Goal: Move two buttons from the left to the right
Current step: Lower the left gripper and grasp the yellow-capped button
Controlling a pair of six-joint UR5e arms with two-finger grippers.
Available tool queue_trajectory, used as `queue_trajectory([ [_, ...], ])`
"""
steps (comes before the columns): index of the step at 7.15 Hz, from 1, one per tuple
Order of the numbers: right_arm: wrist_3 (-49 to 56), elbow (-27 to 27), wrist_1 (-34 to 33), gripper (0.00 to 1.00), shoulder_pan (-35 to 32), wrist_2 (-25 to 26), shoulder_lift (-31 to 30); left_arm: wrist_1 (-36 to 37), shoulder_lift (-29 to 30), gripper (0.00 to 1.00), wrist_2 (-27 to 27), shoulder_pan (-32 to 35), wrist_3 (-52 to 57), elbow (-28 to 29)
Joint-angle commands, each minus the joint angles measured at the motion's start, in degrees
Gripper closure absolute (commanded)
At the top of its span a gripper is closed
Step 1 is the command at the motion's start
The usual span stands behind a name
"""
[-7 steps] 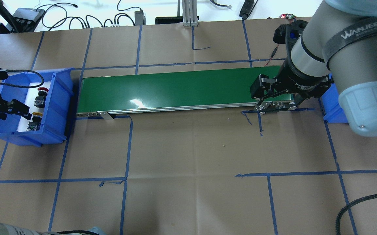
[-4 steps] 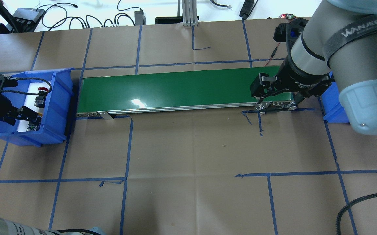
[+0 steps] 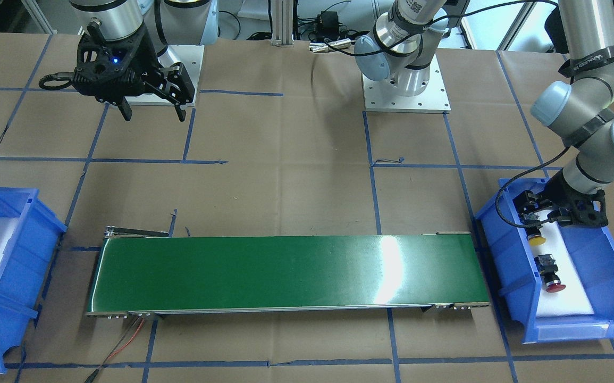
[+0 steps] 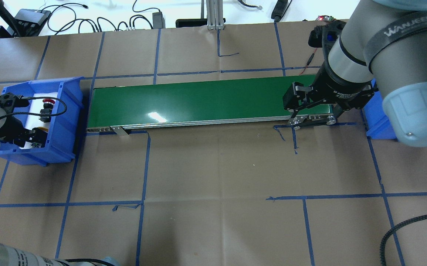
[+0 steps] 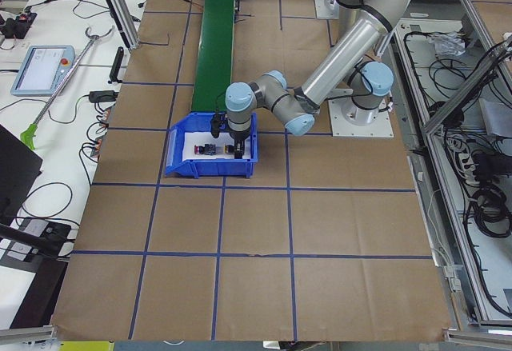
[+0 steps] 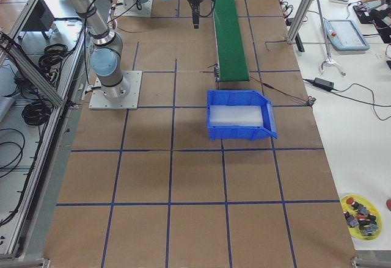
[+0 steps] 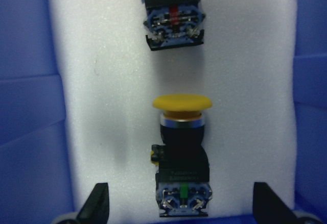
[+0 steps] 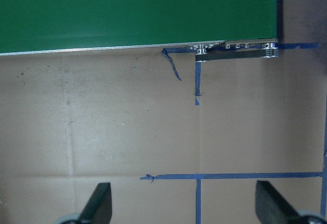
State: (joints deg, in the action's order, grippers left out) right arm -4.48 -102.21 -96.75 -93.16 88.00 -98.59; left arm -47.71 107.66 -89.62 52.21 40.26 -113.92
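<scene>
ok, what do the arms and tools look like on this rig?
Left arm and right arm: grey tubes, pale blue joint caps, a black WANJEED strap on each. Left tool and right tool: black, two-finger, below a black camera mount; the right one's mount shows a blue light. A black cable loops off the left wrist.

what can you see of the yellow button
The yellow button has a yellow mushroom cap, a metal collar and a black blocky body with a green-marked end. It lies on its side on white foam in the blue bin, framed by the left gripper's open jaws, which do not touch it.
</scene>
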Motion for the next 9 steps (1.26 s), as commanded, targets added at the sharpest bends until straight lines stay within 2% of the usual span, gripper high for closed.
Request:
queue_trajectory([
  [1, 0.0, 0.3, 0.0, 0.00, 0.0, 0.0, 0.1, 1.8, 0.6, 0.17, 0.1, 0.0, -0.2, -0.2],
  [2, 0.0, 0.4, 0.0, 0.00, 0.0, 0.0, 0.1, 1.8, 0.6, 0.44, 0.0, 0.0, -0.4, -0.1],
  [3, 0.0, 0.4, 0.0, 0.00, 0.0, 0.0, 0.1, 1.8, 0.7, 0.65, 0.0, 0.0, -0.5, 0.4],
  [5, 0.0, 0.5, 0.0, 0.00, 0.0, 0.0, 0.1, 1.7, 0.4, 0.95, 0.1, 0.0, -2.5, 0.6],
  [6, 0.0, 0.6, 0.0, 0.00, 0.0, 0.0, 0.1, 1.0, -1.1, 1.00, 0.1, 0.3, -3.2, 1.9],
  [7, 0.0, 0.8, 0.0, 0.00, 0.0, 0.0, 0.1, -1.6, -2.5, 1.00, 0.2, 0.3, -3.2, 4.2],
  [9, 0.0, 1.3, 0.0, 0.00, 0.0, 0.1, 0.1, -13.7, -7.3, 1.00, 0.1, 0.3, -3.2, 9.4],
])
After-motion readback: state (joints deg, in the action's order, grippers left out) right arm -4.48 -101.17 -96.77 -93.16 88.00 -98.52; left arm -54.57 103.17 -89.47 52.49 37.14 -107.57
